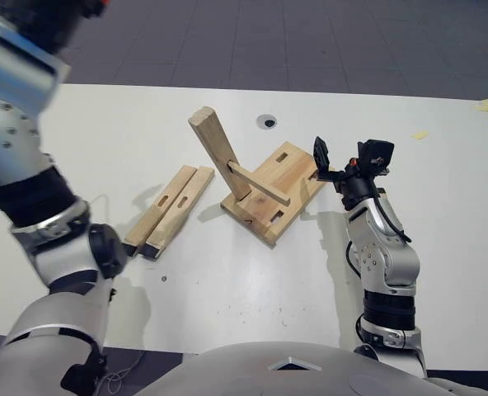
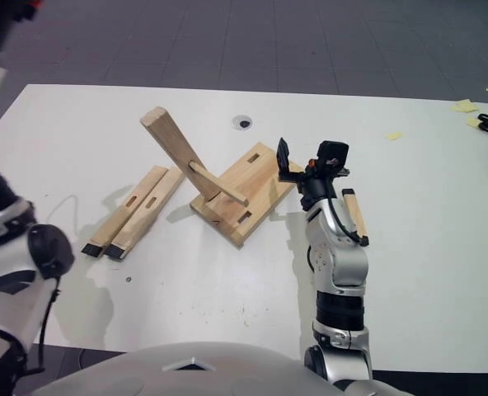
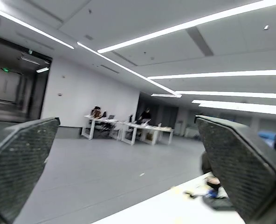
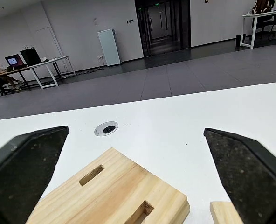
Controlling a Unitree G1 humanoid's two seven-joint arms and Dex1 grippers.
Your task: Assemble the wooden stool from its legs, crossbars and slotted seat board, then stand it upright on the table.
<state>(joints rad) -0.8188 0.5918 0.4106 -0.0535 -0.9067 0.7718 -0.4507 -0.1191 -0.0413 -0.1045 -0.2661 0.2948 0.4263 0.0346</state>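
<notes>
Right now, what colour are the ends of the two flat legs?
Black tips, clearest in right eye view.

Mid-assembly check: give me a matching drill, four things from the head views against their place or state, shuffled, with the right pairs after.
Things
1. seat board
2. two loose legs
3. right gripper
4. cable grommet

Place or state
a. open, by the board's right edge
b. set into the table, beyond the board
c. on the table, one leaning leg slotted in
d. lying side by side, left of the board

Pairs: 1-c, 2-d, 3-a, 4-b
</notes>
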